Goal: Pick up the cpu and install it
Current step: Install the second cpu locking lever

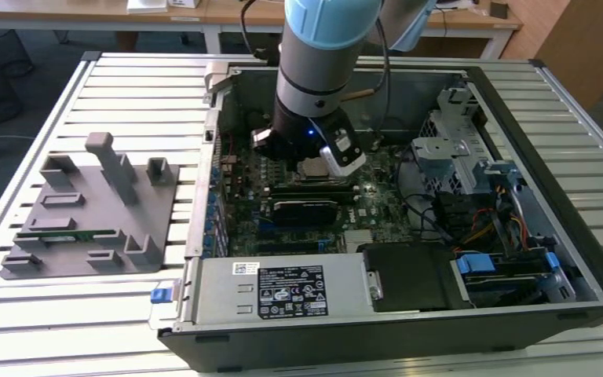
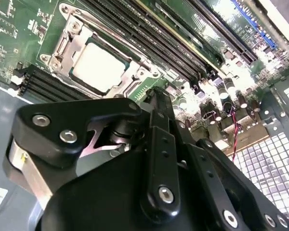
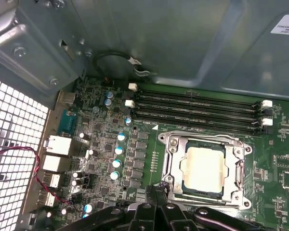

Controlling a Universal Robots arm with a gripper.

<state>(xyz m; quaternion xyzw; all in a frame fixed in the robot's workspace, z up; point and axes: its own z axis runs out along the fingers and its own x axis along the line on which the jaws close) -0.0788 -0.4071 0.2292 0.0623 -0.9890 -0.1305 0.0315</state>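
It looked like a robotics lab: an opened computer case (image 1: 407, 236) sat on a slatted metal workbench (image 1: 123, 78) (wooden desks (image 1: 228, 12) behind).

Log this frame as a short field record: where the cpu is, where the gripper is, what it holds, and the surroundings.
cpu: silver-topped chip lying flat within the socket frame on the motherboard; seen in both wrist views
gripper: inside the open computer case, just above the board beside the socket
held: nothing visible in the gripper
memory slots: partly filled, beside the socket
outside case: grey parts holder on the slatted table, at the exterior view's left
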